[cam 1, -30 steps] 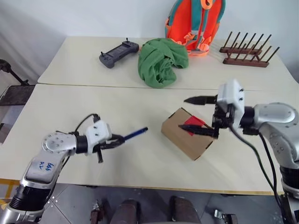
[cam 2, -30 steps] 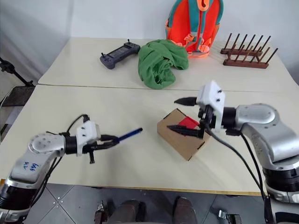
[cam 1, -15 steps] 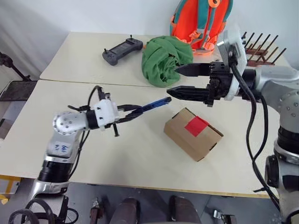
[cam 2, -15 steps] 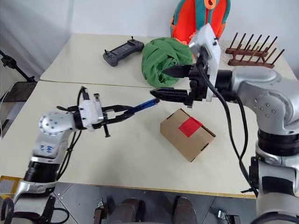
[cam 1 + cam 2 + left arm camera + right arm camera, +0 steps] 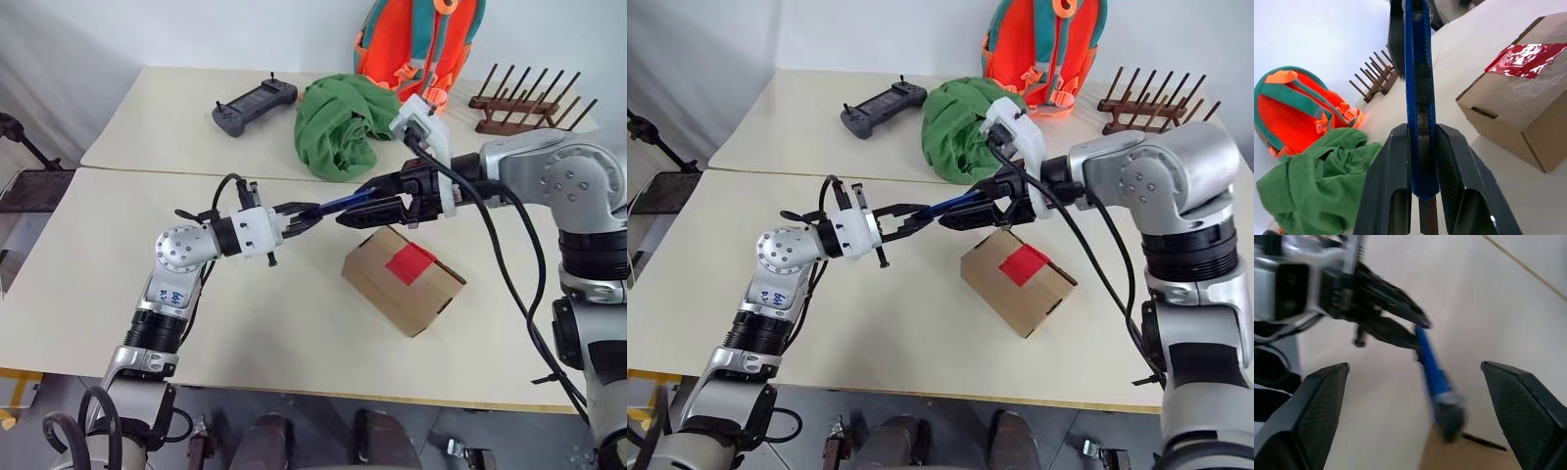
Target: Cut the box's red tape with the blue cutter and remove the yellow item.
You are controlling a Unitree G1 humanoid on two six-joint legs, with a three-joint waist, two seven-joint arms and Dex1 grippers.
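A: Location and surface?
B: Two pale counters (image 5: 245, 294) pushed together before a plain white wall. Far counter: dark game controller (image 5: 253, 103), green cloth (image 5: 338, 127), orange backpack (image 5: 416, 44), wooden rack (image 5: 524, 103).

A: Position of the box?
B: On the near counter, right of centre, resting flat and at an angle. Box (image 5: 402, 279) flaps closed; red tape (image 5: 410, 262) intact across the top seam. Yellow item not visible, presumably inside.

A: Position of the blue cutter?
B: Raised above the counter, just above and beyond the box, roughly level. Blue cutter (image 5: 955, 204) gripped at its blade end by the left pincer (image 5: 911, 215), fingers (image 5: 1386, 186) clamped tight on both sides of the handle; free end directed toward the right arm.

A: Condition of the right pincer?
B: Spread fully wide, grasping nothing. Right pincer (image 5: 367, 204) positioned around the free end of the cutter, one finger to each side, no contact confirmed.

A: Reason for this arrangement?
B: Judged as a handover in mid-air: blade-end grip leaves the rear handle exposed for a second grasp. Likely purpose: transfer to the arm nearer the box, for a better cutting angle on the tape.

A: Task progress?
B: Early. Cut not started.
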